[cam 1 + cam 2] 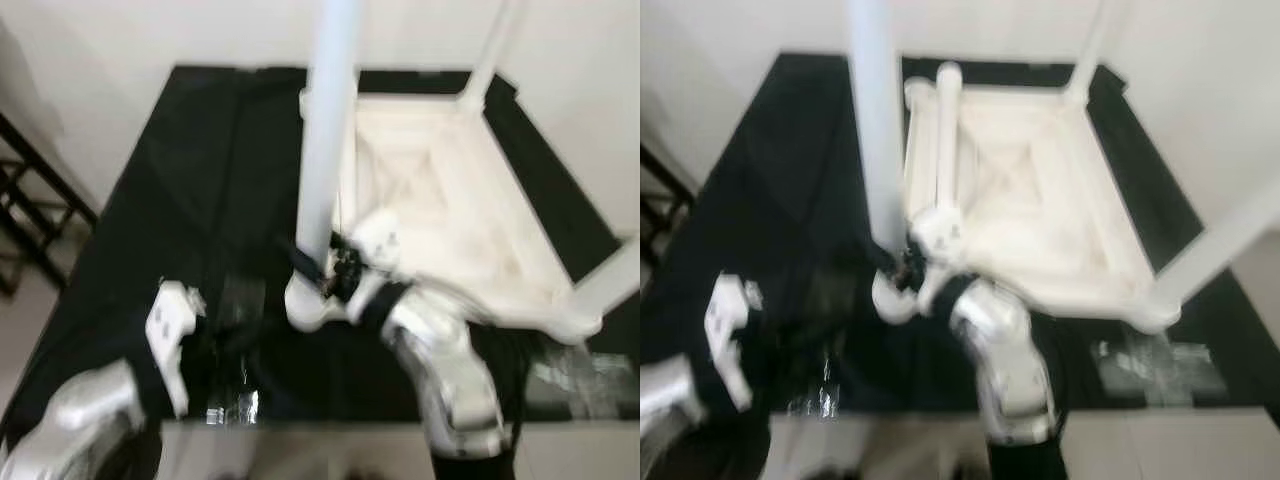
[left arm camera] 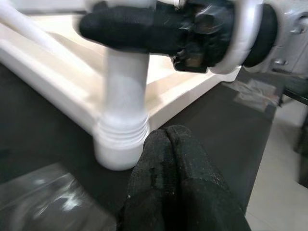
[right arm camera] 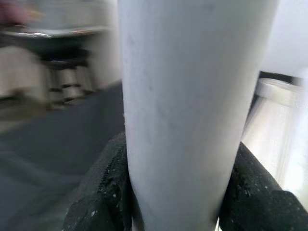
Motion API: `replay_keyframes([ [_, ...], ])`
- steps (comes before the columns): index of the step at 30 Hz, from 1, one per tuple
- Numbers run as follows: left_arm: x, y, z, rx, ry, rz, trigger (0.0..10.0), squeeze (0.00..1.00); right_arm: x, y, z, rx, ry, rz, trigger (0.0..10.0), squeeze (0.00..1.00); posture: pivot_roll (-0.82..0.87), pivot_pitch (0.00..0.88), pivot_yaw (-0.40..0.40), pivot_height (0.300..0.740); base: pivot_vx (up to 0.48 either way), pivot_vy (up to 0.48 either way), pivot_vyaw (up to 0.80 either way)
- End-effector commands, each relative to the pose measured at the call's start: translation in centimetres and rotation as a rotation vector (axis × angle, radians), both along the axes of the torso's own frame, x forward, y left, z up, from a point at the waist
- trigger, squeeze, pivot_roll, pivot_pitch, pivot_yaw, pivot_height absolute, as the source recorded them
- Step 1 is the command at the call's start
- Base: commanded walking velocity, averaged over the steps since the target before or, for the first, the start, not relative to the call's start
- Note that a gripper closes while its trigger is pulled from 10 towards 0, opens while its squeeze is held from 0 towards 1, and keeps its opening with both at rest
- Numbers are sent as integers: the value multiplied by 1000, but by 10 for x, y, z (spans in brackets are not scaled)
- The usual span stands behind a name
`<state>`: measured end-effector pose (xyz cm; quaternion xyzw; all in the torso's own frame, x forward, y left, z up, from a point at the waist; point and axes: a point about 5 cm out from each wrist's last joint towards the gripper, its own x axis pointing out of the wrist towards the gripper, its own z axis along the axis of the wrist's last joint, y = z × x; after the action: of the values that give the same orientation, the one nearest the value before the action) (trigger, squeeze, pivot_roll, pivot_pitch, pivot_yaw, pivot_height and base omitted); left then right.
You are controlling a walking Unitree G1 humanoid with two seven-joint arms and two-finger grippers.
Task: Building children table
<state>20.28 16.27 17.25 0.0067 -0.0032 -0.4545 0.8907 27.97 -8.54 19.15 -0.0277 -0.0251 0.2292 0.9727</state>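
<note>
A white children's table frame [image 1: 440, 200] lies upside down on a black mat [image 1: 180, 180]. At its near-left corner a white leg [image 1: 330, 130] stands upright, and my right gripper [image 1: 318, 265] is shut on it just above its base. In the right wrist view the leg [image 3: 187, 96] sits between the black fingers [image 3: 103, 178]. My left gripper [image 2: 166, 132] is shut on nothing, close beside the leg's base [image 2: 122, 139] and well above the mat. Two more legs [image 1: 490, 50] [image 1: 610, 280] stand on the far and near-right corners. Another leg [image 1: 945, 140] lies along the frame.
A black rack [image 1: 30, 210] stands off the mat's left edge. Crumpled clear plastic [image 1: 580, 375] lies on the mat at the near right, and more plastic [image 1: 235, 405] at the near edge. Light floor surrounds the mat.
</note>
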Motion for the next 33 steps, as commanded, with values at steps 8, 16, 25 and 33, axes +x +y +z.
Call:
replay_keyframes([
  [8, -1, 4, -3, 14, 23, -1, 10000, 0, -13, -19, -41, -58, 168, -55, 0, 0, 97, 190, -34, 740, 0, 0, 0],
  [16, 0, 4, -3, 14, 24, -3, 10000, 0, -6, -7, -10, 95, 132, 215, 10000, 1000, 98, 182, -30, 740, 0, 0, 0],
  [25, 3, 0, -4, 11, 20, -3, 10000, 0, 9, -25, 20, 71, 4, 724, 10000, 0, 114, 164, -36, 740, 0, 0, 0],
  [33, 4, -1, -7, 10, 20, -2, 10000, 0, 37, -29, 18, 30, 88, 965, 10000, 0, 124, 144, -37, 740, 0, 0, 0],
])
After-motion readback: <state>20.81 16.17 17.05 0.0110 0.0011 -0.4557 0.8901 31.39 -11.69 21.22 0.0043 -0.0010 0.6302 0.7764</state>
